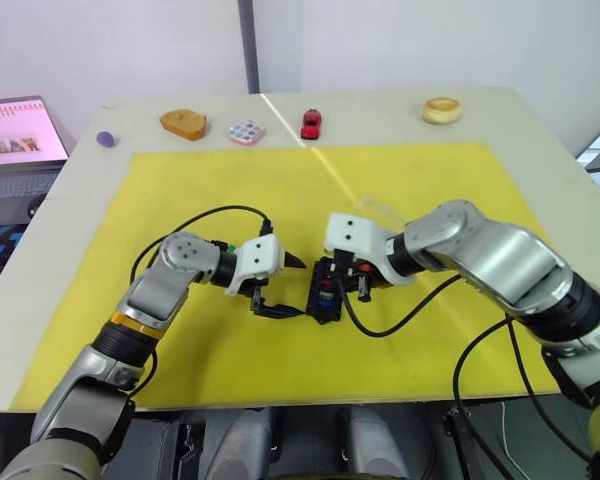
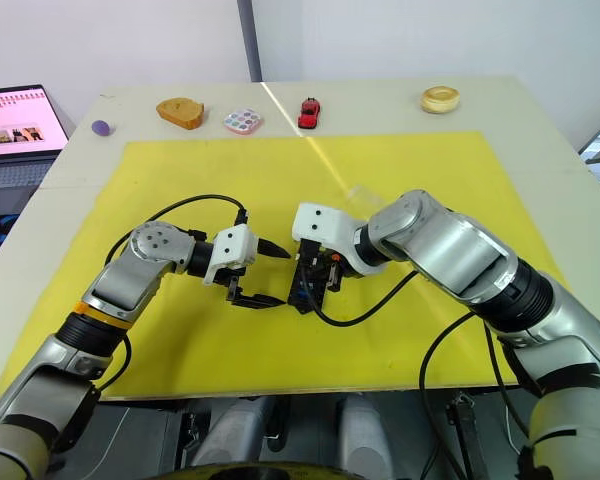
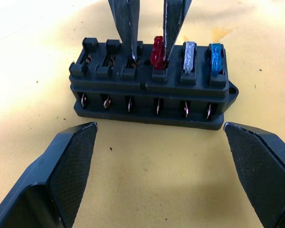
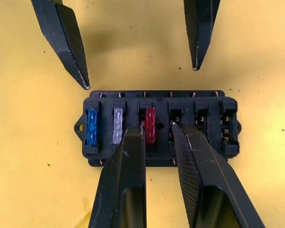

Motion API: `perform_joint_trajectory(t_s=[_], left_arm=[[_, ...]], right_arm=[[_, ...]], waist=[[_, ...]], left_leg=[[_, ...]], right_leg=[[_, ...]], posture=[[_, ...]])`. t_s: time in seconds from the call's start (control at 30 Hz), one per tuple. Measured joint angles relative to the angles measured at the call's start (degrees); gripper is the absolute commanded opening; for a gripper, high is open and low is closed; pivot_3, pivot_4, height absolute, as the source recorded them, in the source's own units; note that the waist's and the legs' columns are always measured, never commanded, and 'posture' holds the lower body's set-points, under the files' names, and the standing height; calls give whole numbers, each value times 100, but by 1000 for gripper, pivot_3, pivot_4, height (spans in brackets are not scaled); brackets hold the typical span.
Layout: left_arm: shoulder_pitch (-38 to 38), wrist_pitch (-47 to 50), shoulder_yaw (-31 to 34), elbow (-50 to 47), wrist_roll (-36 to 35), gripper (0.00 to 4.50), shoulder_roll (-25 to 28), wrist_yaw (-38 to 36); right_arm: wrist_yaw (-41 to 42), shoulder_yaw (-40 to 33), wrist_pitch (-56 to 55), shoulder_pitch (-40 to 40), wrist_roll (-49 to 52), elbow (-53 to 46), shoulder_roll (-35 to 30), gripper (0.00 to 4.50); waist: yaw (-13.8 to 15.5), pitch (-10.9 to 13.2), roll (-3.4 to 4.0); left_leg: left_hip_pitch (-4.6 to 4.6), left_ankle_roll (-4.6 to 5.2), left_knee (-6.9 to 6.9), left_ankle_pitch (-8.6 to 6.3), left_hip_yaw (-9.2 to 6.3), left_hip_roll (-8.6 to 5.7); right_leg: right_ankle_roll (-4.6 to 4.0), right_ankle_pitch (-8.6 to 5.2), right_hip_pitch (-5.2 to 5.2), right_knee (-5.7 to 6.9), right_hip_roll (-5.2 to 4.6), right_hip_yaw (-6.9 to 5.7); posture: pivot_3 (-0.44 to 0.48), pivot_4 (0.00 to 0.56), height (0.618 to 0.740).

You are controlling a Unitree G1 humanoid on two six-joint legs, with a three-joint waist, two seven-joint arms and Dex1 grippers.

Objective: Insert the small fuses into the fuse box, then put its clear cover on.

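I see the fuse box [image 4: 159, 128], a small black block with rows of slots, lying on the yellow mat [image 1: 430, 180] near the middle of the tabletop [image 1: 540, 120], between my two claws. Three fuses stand side by side at one end of one row: a blue fuse [image 4: 92, 126] outermost, a grey fuse [image 4: 118, 125] next, then a red fuse [image 4: 150, 125]. The remaining slots of that row look empty, with copper contacts showing inside. A faint clear cover [image 1: 378, 208] lies on the mat just beyond my right arm, to the far right of the box.

My right arm reaches in from the right, its forearm angled across the mat and the wrist bent down over the box. The right claw [image 4: 157, 129] is slightly open, one finger touching the box beside the red fuse and the other on the next slot; the red fuse sits between them, and I cannot tell whether they pinch it.

My left arm comes from the near left with the elbow bent, its claw level and pointing right at the box. The left claw [image 3: 159, 137] is wide open and empty, its fingers just short of the box on the left.

Along the far edge sit a red toy car [image 1: 311, 123], a dotted disc [image 1: 246, 132] and a piece of bread [image 1: 184, 124].
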Motion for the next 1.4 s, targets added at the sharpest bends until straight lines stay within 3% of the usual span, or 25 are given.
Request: perform_joint_trajectory(t_s=[0.27, 0.4, 1.4], left_arm=[[0, -1, 0, 1, 1, 4500, 2, 0], [0, -5, 0, 3, 4, 4500, 3, 0], [-1, -7, 1, 4, 16, 4500, 20, -4]], right_arm=[[229, -503, 90, -193, 267, -17, -6, 968], [273, -565, -24, -133, 278, -112, -80, 35], [185, -249, -858, 634, -204, 5, -46, 35]], waist=[[0, 0, 0], [1, 0, 0], [2, 0, 0]], left_leg=[[-1, 0, -1, 0, 0, 0], [-1, 0, -1, 0, 0, 0], [7, 0, 1, 0, -2, 0]], right_leg=[[0, 0, 1, 0, 0, 0], [0, 0, 0, 0, 0, 0], [0, 0, 4, -1, 0, -2]], posture=[[0, 150, 740], [0, 150, 740], [0, 150, 740]])
